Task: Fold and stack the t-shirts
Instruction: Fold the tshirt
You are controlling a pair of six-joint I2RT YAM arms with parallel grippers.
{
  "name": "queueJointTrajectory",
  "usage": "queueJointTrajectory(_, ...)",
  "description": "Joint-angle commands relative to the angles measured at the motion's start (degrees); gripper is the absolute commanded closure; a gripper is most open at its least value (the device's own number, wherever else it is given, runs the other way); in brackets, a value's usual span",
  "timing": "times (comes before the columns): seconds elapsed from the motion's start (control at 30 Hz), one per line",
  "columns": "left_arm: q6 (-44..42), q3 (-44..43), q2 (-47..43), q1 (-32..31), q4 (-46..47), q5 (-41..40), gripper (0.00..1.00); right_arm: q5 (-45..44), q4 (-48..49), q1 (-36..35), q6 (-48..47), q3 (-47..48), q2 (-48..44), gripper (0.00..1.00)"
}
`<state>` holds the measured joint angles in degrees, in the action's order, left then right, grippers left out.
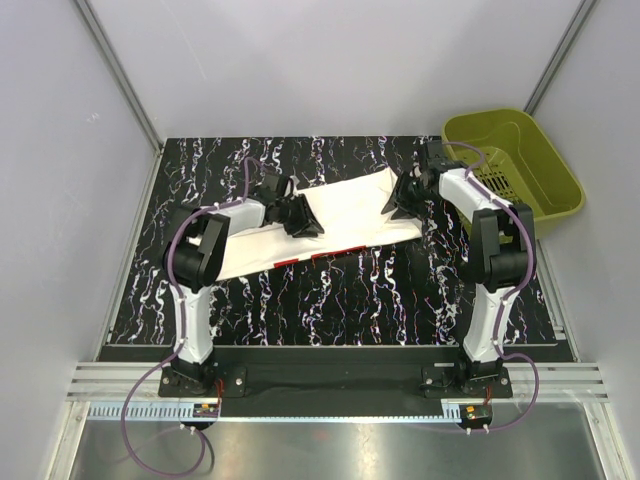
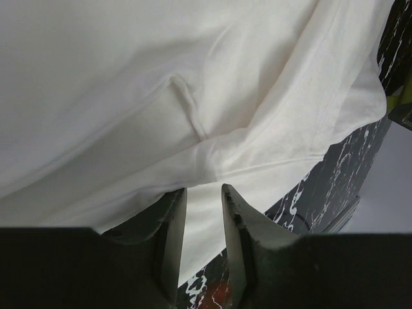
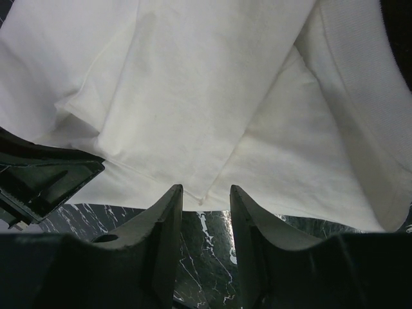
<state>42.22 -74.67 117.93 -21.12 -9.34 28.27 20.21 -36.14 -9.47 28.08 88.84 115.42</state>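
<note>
Fig.: white t-shirt (image 1: pixel 345 215) is being spread flat at table centre, toward the far side. L gripper (image 2: pixel 203 190) and R gripper (image 3: pixel 206 190) are being kept part-open over its edges, w/ nothing clamped. Risk: only one layer being pinched, or cloth being dragged, skewing the fold. Black marbled table (image 1: pixel 380 290); green basket (image 1: pixel 560 190) far right; white walls encl.
</note>
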Motion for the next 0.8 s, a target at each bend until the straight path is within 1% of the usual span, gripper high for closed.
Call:
queueJointTrajectory(0.0, 0.1, -3.5, 1.4, -0.3, 2.0, -0.9, 0.66, 0.7, 1.8, -0.1, -0.3, 0.1, -4.1, 0.57)
queueJointTrajectory(0.13, 0.1, -5.9, 2.0, -0.3, 3.0, -1.2, 0.67, 0.6, 1.5, -0.2, -0.2, -0.1, -4.6, 0.58)
queueJointTrajectory(0.3, 0.2, -9.6, 4.6, -0.1, 1.5, -1.7, 0.67, 0.4, 1.4, -0.1, -0.4, -1.6, -5.6, 0.58)
queueJointTrajectory(0.43, 0.9, -9.5, 5.6, 0.5, 1.6, -3.0, 0.67, 0.4, 1.2, -0.1, -0.6, -2.4, -6.4, 0.58)
queueJointTrajectory(0.57, -0.7, -10.5, 6.4, 0.6, 0.1, -3.4, 0.68, 0.2, 0.7, -0.2, -0.9, -3.3, -7.4, 0.58)
queueJointTrajectory(0.67, -1.9, -9.7, 5.0, 0.6, -0.6, -3.9, 0.68, 1.0, 1.3, -0.1, -0.7, -3.7, -7.4, 0.57)
queueJointTrajectory(0.77, -3.2, -8.3, 3.0, 0.6, -1.5, -4.2, 0.68, 3.8, 3.2, -0.2, -0.1, -3.1, -6.3, 0.56)
